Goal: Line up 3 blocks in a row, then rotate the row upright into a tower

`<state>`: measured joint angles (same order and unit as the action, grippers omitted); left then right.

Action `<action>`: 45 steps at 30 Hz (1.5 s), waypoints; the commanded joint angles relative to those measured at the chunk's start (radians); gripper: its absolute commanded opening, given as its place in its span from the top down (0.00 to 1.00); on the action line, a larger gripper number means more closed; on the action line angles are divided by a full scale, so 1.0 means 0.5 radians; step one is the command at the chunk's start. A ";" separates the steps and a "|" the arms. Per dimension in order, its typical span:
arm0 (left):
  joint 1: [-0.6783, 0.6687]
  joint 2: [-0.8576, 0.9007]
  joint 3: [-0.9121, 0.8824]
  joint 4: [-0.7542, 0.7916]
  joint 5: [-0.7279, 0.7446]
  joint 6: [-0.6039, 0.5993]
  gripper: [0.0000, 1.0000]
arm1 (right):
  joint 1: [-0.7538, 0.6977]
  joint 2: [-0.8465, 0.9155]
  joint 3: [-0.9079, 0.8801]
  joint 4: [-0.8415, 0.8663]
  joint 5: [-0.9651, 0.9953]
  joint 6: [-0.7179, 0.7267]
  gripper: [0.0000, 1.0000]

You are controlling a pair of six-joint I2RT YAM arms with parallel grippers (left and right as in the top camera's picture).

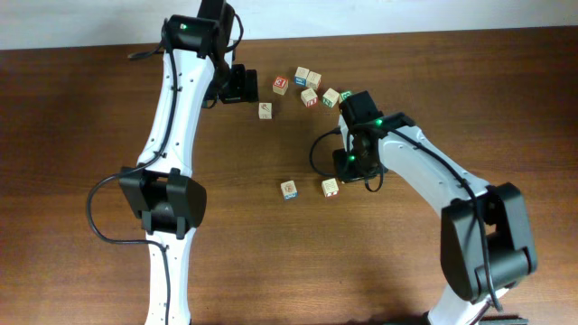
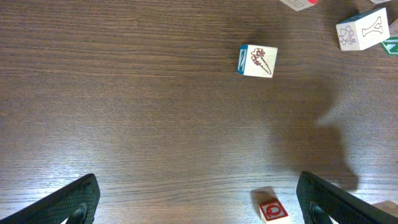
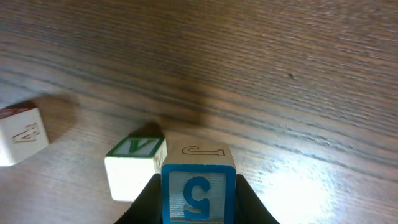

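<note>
My right gripper (image 3: 199, 190) is shut on a pale block with a bold blue letter face (image 3: 199, 193), held just above the table. In the overhead view that gripper (image 1: 358, 102) sits at the right end of the block cluster and hides the block. My left gripper (image 2: 199, 208) (image 1: 246, 88) is open and raised well above the wood. A block with a red-orange Q face (image 2: 272, 210) (image 1: 265, 110) lies below, seen between its fingers, close to the right finger (image 2: 336, 202). A blue-marked block (image 2: 256, 60) (image 1: 289, 189) lies alone at mid-table.
A green-lettered cube (image 3: 134, 165) (image 1: 345, 94) rests right beside the held block, on its left. Another cube (image 3: 22, 134) lies further left. Several more cubes (image 1: 307, 83) cluster at the back. One cube with a bone drawing (image 2: 362, 31) (image 1: 330, 187) lies by the right arm.
</note>
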<state>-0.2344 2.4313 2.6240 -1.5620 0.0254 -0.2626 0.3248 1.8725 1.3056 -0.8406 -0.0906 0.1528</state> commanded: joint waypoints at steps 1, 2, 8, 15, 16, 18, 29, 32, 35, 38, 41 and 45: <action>0.010 0.008 0.031 0.018 -0.008 -0.027 0.00 | -0.009 0.099 -0.027 0.022 -0.064 -0.037 0.85; 0.011 0.008 0.031 0.021 -0.008 -0.027 0.01 | -0.008 0.115 -0.027 0.022 -0.078 -0.037 0.85; 0.010 0.008 0.031 0.034 -0.008 -0.027 0.01 | -0.008 0.130 -0.037 -0.002 -0.134 -0.036 0.85; 0.010 0.008 0.031 0.027 -0.008 -0.027 0.00 | -0.008 0.130 -0.040 -0.080 -0.237 -0.034 0.76; 0.010 0.008 0.031 0.026 -0.008 -0.027 0.01 | -0.008 0.130 -0.040 -0.084 -0.248 -0.035 0.71; 0.010 0.008 0.031 0.024 -0.008 -0.027 0.01 | -0.008 0.130 -0.040 -0.085 -0.269 -0.035 0.58; 0.001 0.008 0.031 -0.012 -0.007 -0.027 0.30 | -0.011 0.127 0.210 -0.299 -0.330 -0.005 0.49; -0.011 0.008 0.031 -0.115 -0.008 0.008 0.57 | -0.023 0.127 0.352 -0.446 -0.330 0.011 0.50; -0.011 0.008 0.031 -0.243 -0.008 0.053 0.82 | -0.067 0.124 0.443 -0.555 -0.360 0.024 0.54; -0.020 0.008 0.015 -0.253 0.089 0.159 1.00 | -0.121 0.079 0.464 -0.587 -0.434 0.024 0.60; -0.051 -0.005 0.014 -0.253 0.137 0.186 1.00 | -0.160 -0.062 0.464 -0.602 -0.423 0.024 0.58; -0.140 -0.114 -0.058 -0.253 0.067 0.199 1.00 | -0.179 -0.339 0.454 -0.690 -0.197 0.114 0.57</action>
<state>-0.2665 2.4313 2.6236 -1.6840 0.0673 -0.1905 0.2405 1.8473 1.5192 -1.1587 -0.2699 0.1661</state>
